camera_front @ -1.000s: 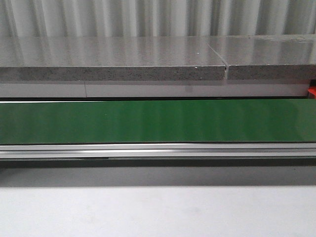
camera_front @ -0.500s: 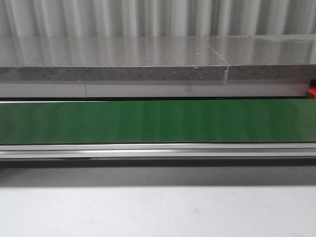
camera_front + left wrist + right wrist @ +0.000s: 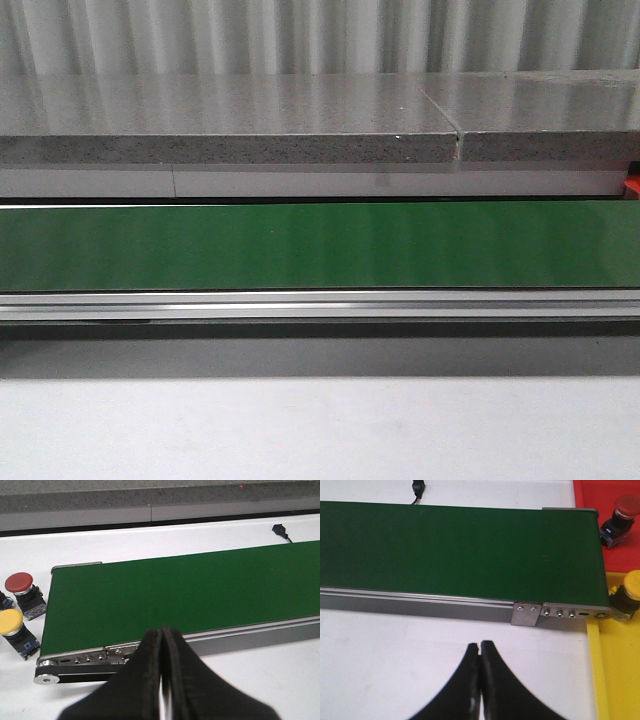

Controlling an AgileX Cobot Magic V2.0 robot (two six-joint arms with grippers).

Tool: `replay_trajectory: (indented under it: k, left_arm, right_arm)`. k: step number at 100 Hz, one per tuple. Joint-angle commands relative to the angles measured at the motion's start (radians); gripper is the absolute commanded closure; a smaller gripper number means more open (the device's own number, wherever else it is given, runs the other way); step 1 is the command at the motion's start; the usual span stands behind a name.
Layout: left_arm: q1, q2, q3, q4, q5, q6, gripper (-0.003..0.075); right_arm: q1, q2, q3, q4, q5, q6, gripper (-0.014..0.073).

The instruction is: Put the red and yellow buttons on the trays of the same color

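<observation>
Green belt bare across the front view, no hand or button showing. Left wrist: left hand pinched shut, empty; red button and yellow button on the tabletop beside the belt's left end. Best opened wide first, then lowered over one cap. Right wrist: right hand shut, empty; red tray and yellow tray each with a matching button.

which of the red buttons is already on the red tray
The red button in the right wrist view sits on the red tray; the other red button stands on the white table.
</observation>
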Motion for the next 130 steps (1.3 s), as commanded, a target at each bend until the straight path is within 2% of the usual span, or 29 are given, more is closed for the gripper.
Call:
replay_trajectory:
  k: [1, 79, 94, 130]
  left_arm:
    - [-0.007, 0.007, -0.026, -0.019, -0.069, 0.0, 0.0741]
    - [-0.001, 0.051, -0.024, -0.017, -0.106, -0.001, 0.0741]
    - [0.053, 0.118, -0.027, -0.013, -0.115, -0.038, 0.0741]
    - [0.252, 0.292, -0.093, -0.013, -0.102, -0.049, 0.074]
  right_arm:
    - [-0.002, 0.0, -0.023, -0.003, -0.06, -0.006, 0.0715]
    - [-0.002, 0.0, -0.023, -0.003, -0.06, -0.006, 0.0715]
    - [-0.002, 0.0, -0.023, -0.003, -0.06, -0.006, 0.0715]
    - [-0.002, 0.0, -0.023, -0.003, -0.06, -0.006, 0.0715]
